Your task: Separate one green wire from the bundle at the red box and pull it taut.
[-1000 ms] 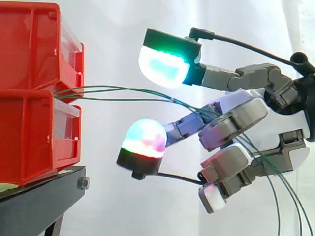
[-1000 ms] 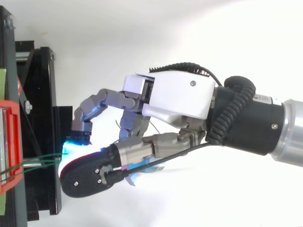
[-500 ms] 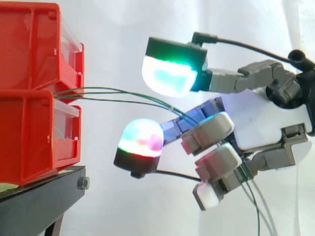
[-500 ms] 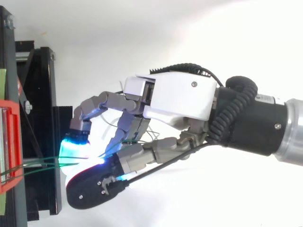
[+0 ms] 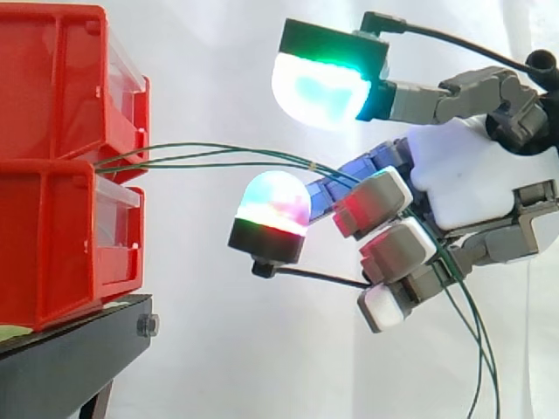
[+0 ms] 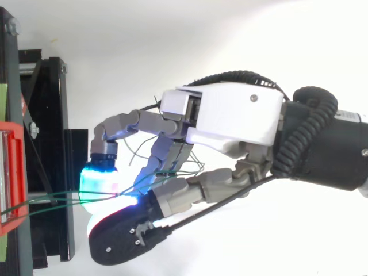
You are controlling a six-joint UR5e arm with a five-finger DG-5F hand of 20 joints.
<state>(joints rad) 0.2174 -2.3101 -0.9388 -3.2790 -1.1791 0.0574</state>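
Several thin green wires leave the gap between the two stacked red bins and run right into my hand. The lower fingers are curled round the wires, which then hang down below the palm. One cyan-green pad juts out above the wires, and a rounded red-and-green pad sits just under them. From above, the wires cross from the red bin to the hand. They look gently bowed and lie close together.
The bins rest on a black stand, which appears from above as a black frame at the left. A white curtain lies behind everything. Open room lies below and right of the hand.
The hand has moved up and away from the bins, its lower fingers curling in tighter. The wires have lifted with it and run straighter.
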